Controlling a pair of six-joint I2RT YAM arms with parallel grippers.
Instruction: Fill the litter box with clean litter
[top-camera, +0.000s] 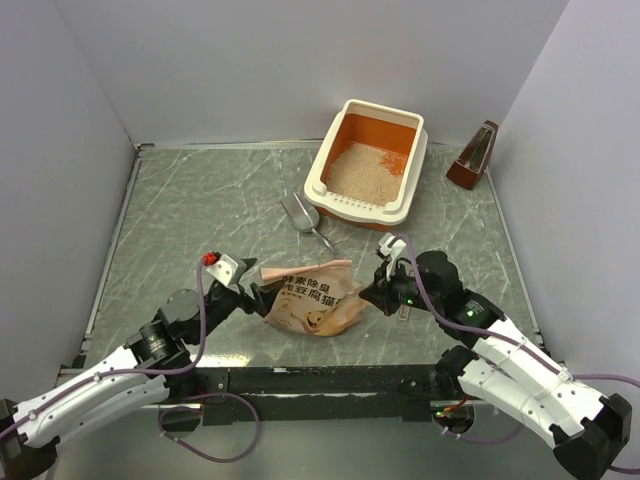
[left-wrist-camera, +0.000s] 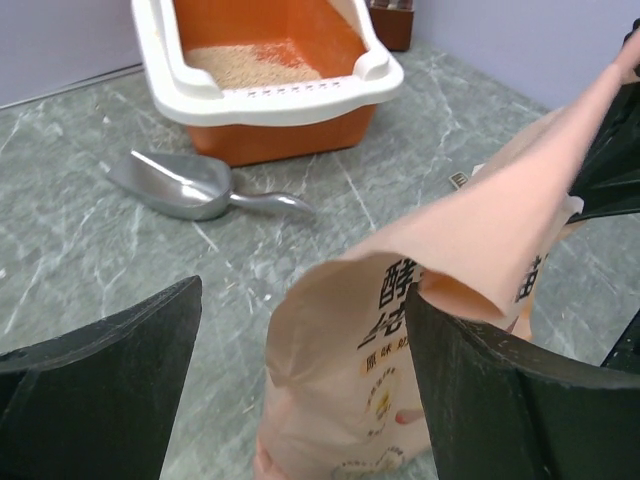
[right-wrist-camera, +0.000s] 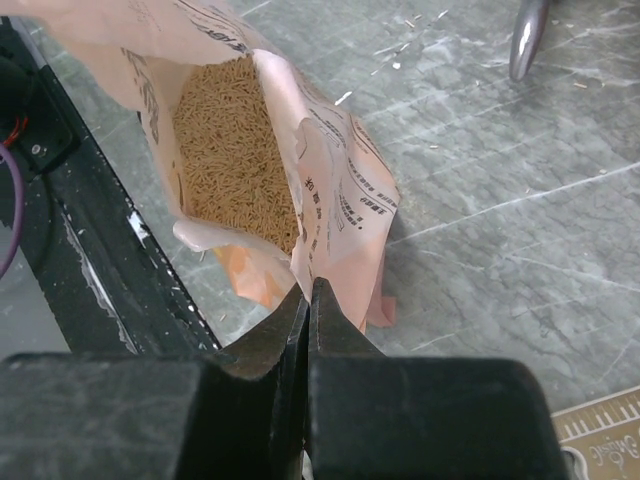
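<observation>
Cream-rimmed litter box (top-camera: 318, 182), orange inside, sits far right on the surface (top-camera: 200, 200), holding pale litter (top-camera: 362, 170). The left fingers (left-wrist-camera: 100, 390) gape open; the right fingers (right-wrist-camera: 275, 345) pinch a pink bag (right-wrist-camera: 340, 200), whose grainy contents only the right wrist view shows.

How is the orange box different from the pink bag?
The litter box is a stiff tray, orange with a cream rim; the bag is soft, crumpled and peach-pink with printing. The litter box sits at the far side of the table with no tool on it; the bag lies at the near side, its edge pinched by the right tool. Both are open and hold grainy litter.
</observation>
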